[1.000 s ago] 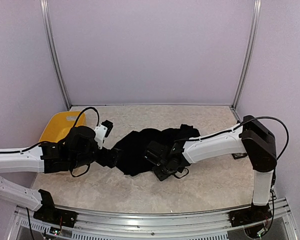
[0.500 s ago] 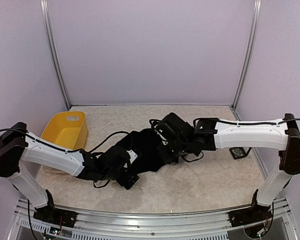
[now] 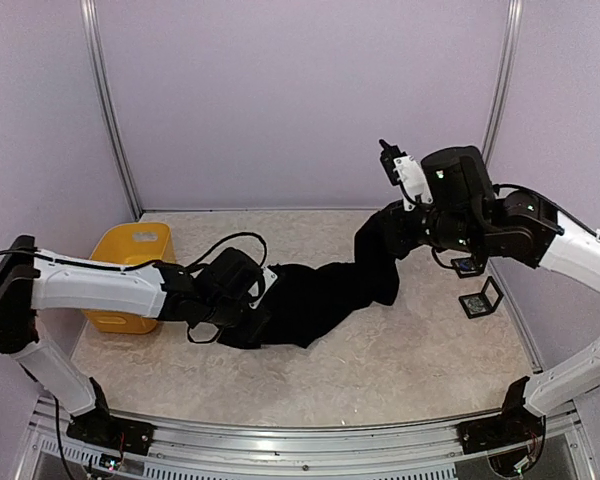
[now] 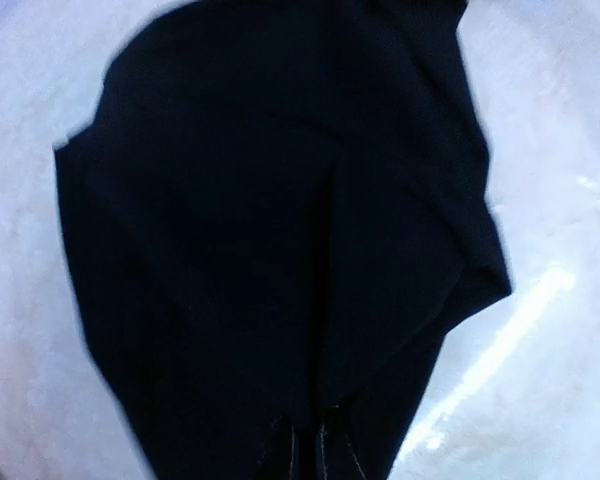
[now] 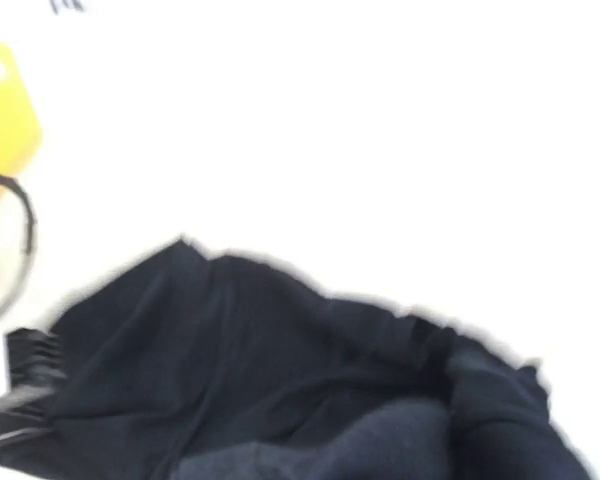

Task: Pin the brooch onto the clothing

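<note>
Black T-shirt [image 3: 325, 300] fabric hides the right gripper's [image 3: 393, 226] fingertips; its wrist view is blurred.

2 arms [image 3: 100, 288], 1 black T-shirt [image 3: 325, 298], 1 yellow bin [image 3: 130, 248], 2 small square frames [image 3: 478, 300].

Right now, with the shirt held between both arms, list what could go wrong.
The black T-shirt spans from the raised right gripper to the low left gripper; further pulling could slip it from the fingers. It is bunched lengthwise, with no flat area for pinning. Swinging fabric might sweep the small square items by the right arm.
</note>
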Motion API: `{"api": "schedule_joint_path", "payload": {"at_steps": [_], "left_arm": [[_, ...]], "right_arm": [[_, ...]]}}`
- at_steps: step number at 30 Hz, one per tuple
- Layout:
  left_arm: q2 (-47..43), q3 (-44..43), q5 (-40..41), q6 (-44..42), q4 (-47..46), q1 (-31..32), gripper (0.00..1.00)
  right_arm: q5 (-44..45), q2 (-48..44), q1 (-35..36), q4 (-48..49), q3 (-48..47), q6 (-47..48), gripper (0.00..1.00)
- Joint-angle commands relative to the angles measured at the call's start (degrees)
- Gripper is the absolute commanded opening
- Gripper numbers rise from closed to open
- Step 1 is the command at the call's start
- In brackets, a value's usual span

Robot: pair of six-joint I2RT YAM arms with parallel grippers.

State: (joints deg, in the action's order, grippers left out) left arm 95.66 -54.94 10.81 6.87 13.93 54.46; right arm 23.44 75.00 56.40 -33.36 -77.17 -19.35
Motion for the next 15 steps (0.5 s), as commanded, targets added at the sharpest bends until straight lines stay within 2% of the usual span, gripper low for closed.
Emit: {"api": "schedule_joint_path", "payload": {"at_steps": [1, 3, 5, 8, 10, 12, 15], "left_arm": [[-17.42, -6.85, 1.02, -0.1, 8.68, 3.59, 0.0], [-23.64, -10.37, 2.16, -1.59, 11.84, 5.99, 0.0], [-27.85, -13.01, 2.15, -2.23, 14.45, 6.78, 0.0], [-33.22, -13.32, 2.76, -3.69, 15.42, 5.63, 0.0], [-34.91, -12.65, 1.05, -4.31, 15.98, 2.19, 0.0], [-34.68, -12.26, -4.85, -3.82, 16.15, -3.62, 0.0], [-32.83, -8.78, -13.27, -2.26, 12.73, -12.64, 0.0]], "right_arm": [[-6.13, -9.39, -0.32, 1.95, -4.11, 7.14, 0.0], [-11.4, -13.66, -0.34, 3.83, -4.57, 8.8, 0.0], [-13.01, -17.6, -0.33, 5.64, -4.66, 9.38, 0.0], [-8.47, -22.34, -0.31, 6.25, -4.4, 9.69, 0.0], [-1.82, -24.47, -0.33, 5.13, -3.97, 9.24, 0.0], [3.41, -25.84, -0.34, 3.75, -3.08, 8.76, 0.0], [6.84, -26.43, -0.36, 2.57, -1.03, 8.29, 0.0]]}}
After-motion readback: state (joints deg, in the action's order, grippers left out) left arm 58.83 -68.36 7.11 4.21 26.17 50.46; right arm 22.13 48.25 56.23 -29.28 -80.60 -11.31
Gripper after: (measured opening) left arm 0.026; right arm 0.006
